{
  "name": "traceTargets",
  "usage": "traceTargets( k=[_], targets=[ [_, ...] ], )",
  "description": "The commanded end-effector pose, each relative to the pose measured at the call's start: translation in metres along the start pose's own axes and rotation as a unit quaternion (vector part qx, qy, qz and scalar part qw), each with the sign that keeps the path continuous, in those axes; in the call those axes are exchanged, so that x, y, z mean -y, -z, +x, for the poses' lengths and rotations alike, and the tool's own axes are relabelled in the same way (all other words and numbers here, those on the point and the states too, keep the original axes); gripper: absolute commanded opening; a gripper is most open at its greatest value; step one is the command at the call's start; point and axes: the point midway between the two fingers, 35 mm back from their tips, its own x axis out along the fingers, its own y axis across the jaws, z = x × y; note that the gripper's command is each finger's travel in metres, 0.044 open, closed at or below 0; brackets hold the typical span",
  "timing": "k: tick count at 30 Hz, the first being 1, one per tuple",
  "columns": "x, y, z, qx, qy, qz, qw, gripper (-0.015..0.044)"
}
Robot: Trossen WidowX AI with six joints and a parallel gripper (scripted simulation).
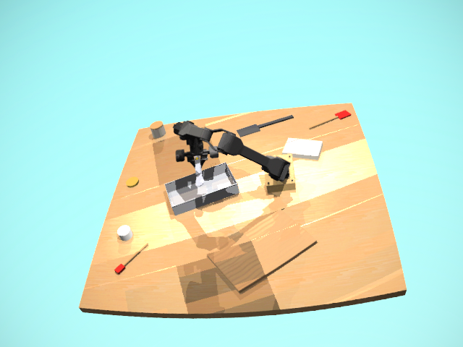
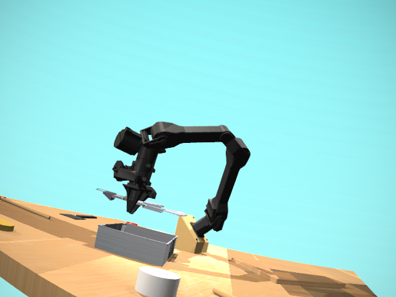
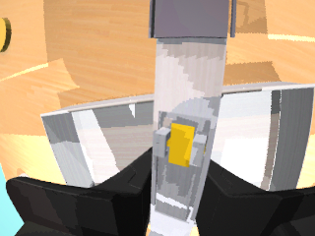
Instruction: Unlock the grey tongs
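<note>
Grey tongs (image 2: 143,203): pinched mid-length by the tool (image 2: 135,204), held near level above the roasting tin (image 2: 134,244) left of centre; pick-up step apparently done; next likely tipping tips downward and squeezing to unlock.

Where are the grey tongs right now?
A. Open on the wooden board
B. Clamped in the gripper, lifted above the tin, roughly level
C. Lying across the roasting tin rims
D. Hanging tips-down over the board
B. In the exterior view the gripper is shut on the tongs, which sit nearly level in the air above the roasting tin, clear of its rim.
</note>
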Motion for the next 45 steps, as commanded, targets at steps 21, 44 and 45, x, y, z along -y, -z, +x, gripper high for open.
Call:
traceTargets(
  k=[21,44,45],
  targets=[
    [-0.002,0.020,-0.007,-0.009,0.076,-0.038,0.996,-0.0150],
    [-0.026,0.187,-0.047,-0.024,0.068,-0.352,0.933,-0.0150],
    [-0.025,0.195,-0.048,-0.025,0.068,-0.365,0.928,-0.0150]
  ],
)
